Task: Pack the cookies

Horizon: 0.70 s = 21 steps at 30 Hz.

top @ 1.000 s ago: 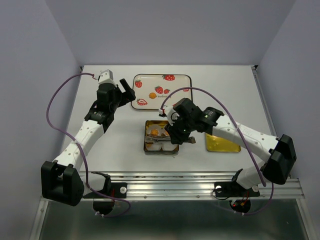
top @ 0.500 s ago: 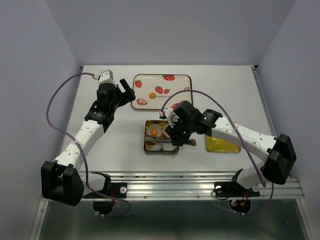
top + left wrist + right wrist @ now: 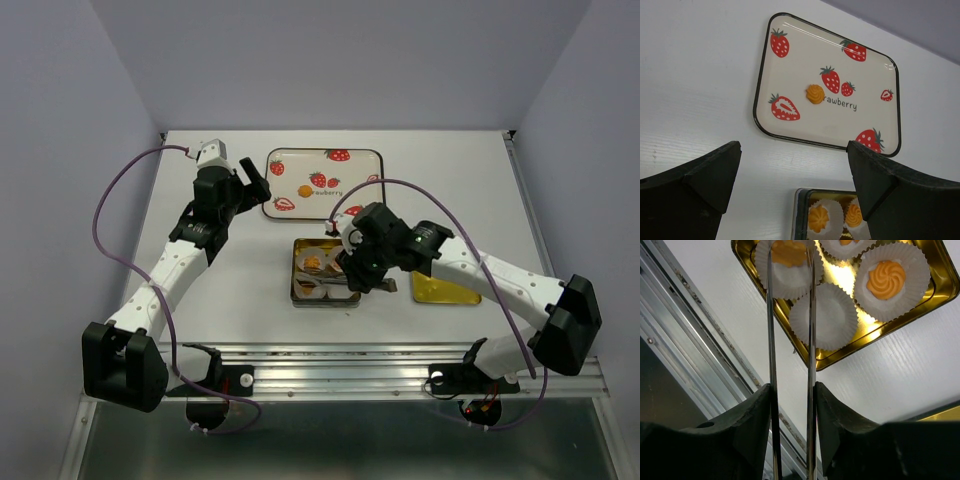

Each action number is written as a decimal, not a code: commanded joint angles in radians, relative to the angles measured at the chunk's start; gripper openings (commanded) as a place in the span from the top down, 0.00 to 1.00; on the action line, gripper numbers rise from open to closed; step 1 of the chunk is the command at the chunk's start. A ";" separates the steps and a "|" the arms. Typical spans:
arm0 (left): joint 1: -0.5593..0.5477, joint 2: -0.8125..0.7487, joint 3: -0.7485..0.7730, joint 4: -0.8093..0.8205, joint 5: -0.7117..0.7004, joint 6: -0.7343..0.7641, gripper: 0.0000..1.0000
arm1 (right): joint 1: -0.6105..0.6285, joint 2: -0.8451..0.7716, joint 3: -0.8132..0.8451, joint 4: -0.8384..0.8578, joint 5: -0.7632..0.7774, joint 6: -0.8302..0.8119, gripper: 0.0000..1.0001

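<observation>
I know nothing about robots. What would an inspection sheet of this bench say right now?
Surface: white table, no spills seen.
Job's things: three cookies in paper cups in the gold tin, fourth cup empty; one cookie on the strawberry tray.
Clutter: gold lid right of the tin.
Grippers: left gripper open, empty; right gripper partly open, holding metal tongs, tips either side of a cookie in the tin.
Cables: purple cable looping off each arm.
Surroundings: plain walls, metal rail at near edge.

Four cookies [image 3: 815, 93], four paper cups [image 3: 822, 315], one tin [image 3: 860, 335], one tray [image 3: 790, 65]
</observation>
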 commanded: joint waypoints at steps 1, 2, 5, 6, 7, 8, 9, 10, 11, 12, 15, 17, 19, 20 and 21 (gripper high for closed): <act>-0.005 -0.024 -0.003 0.034 0.001 0.021 0.01 | 0.007 -0.049 -0.012 -0.008 0.027 0.020 0.56; -0.005 -0.024 -0.003 0.034 0.002 0.021 0.01 | 0.007 -0.056 -0.010 -0.008 0.026 0.021 0.53; -0.005 -0.024 -0.002 0.034 0.004 0.021 0.01 | 0.007 -0.069 -0.008 -0.010 0.023 0.023 0.46; -0.007 -0.026 -0.002 0.034 0.004 0.020 0.01 | 0.007 -0.071 -0.007 -0.016 0.023 0.023 0.46; -0.007 -0.026 -0.002 0.034 0.004 0.020 0.01 | 0.007 -0.074 -0.001 -0.019 0.027 0.023 0.45; -0.007 -0.026 0.000 0.034 0.002 0.020 0.01 | 0.007 -0.080 0.001 -0.020 0.032 0.023 0.45; -0.007 -0.026 0.000 0.034 0.002 0.020 0.01 | 0.007 -0.082 0.002 -0.029 0.035 0.023 0.45; -0.007 -0.026 0.001 0.032 0.002 0.020 0.01 | 0.007 -0.086 0.002 -0.033 0.050 0.025 0.45; -0.007 -0.026 0.001 0.032 0.002 0.020 0.01 | 0.007 -0.089 0.002 -0.034 0.054 0.025 0.45; -0.007 -0.029 0.001 0.034 0.004 0.020 0.01 | 0.007 -0.095 0.004 -0.039 0.051 0.022 0.45; -0.007 -0.029 0.004 0.032 0.004 0.017 0.01 | 0.007 -0.106 0.019 -0.037 0.038 0.015 0.46; -0.007 -0.026 0.006 0.032 0.007 0.015 0.01 | 0.007 -0.122 0.028 -0.026 0.024 0.014 0.46; -0.008 -0.029 0.004 0.032 0.007 0.012 0.01 | 0.007 -0.132 0.056 -0.011 0.037 0.018 0.46; -0.008 -0.029 0.004 0.032 0.007 0.010 0.01 | 0.007 -0.141 0.067 -0.002 0.052 0.023 0.46; -0.008 -0.027 0.004 0.032 0.007 0.009 0.01 | 0.007 -0.145 0.093 0.015 0.075 0.034 0.46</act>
